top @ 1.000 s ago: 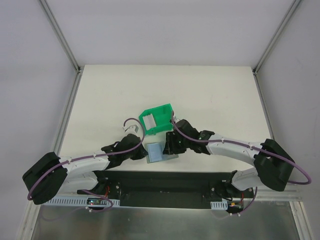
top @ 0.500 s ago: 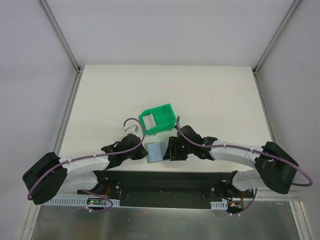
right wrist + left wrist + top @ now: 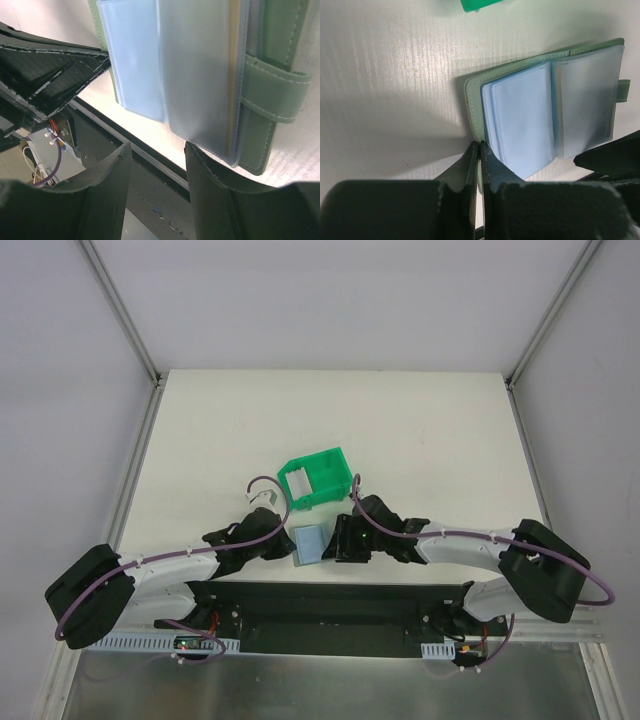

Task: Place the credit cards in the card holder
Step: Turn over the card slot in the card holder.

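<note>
I start with the table (image 3: 420,430): near its middle is the green bin (image 3: 335,462), with what looks like a pale card (image 3: 298,483) lying inside it. At six o'clock from the bin, close to the table's near edge, the card holder (image 3: 311,542) lies open with its clear pockets facing up.

The left gripper (image 3: 283,548) sits at the holder's nine o'clock. Its fingers are pressed fully together, and a sliver of the green cover seems nipped between them, which anchors the left leaf. The right gripper (image 3: 345,540) is at three o'clock, roughly half open with nothing in it, low over the right leaf beside the strap (image 3: 272,90). A thin tan edge (image 3: 231,75) shows inside that pocket. I judge it to be a card already seated, though I can't see how deep it sits.

To do this step well, I would keep the left pinch firm so the holder can't skate. I would keep the right hand low and move it left over the holder, to go on working at its pockets.
</note>
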Available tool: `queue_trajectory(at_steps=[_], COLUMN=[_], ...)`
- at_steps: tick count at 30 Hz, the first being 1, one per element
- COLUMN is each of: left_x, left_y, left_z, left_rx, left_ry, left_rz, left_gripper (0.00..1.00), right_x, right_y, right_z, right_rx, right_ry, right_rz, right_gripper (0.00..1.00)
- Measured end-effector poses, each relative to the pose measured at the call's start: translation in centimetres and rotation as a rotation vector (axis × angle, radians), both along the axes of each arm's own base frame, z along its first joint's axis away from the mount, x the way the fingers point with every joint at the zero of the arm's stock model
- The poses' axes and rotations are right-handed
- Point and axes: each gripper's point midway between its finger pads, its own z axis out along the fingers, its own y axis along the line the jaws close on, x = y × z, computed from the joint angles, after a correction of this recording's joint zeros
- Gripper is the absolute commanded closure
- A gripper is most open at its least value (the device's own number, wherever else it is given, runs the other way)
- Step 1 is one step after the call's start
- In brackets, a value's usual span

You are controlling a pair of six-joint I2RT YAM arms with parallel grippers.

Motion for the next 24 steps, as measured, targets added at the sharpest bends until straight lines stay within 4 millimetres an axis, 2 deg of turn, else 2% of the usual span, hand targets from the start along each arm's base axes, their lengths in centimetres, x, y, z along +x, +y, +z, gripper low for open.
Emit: queue_trajectory(at_steps=[5, 11, 19, 24], left_x=[0.0, 0.0, 0.0, 0.0], left_y=[0.0, 0.0, -0.1, -0.1], left_z=[0.0, 0.0, 0.0, 0.0], left_rx=[0.0, -0.002, -0.004, -0.004], left_ry=[0.0, 0.0, 0.001, 0.001], left_rz=[0.0, -0.001, -0.004, -0.004], left_gripper=[1.0, 1.0, 1.0, 1.0], right_x=[0.3, 1.0, 1.5, 1.0], right_y=[-0.1, 0.3, 1.5, 2.7], right_z=[-0.5, -0.2, 0.9, 0.5], right_rx=[-0.014, 0.001, 0.06, 0.065], right_ry=[0.001, -0.043, -0.098, -0.078], right_rz=[-0.012, -0.017, 0.015, 0.069], right_gripper=[0.5, 0.49, 0.48, 0.48])
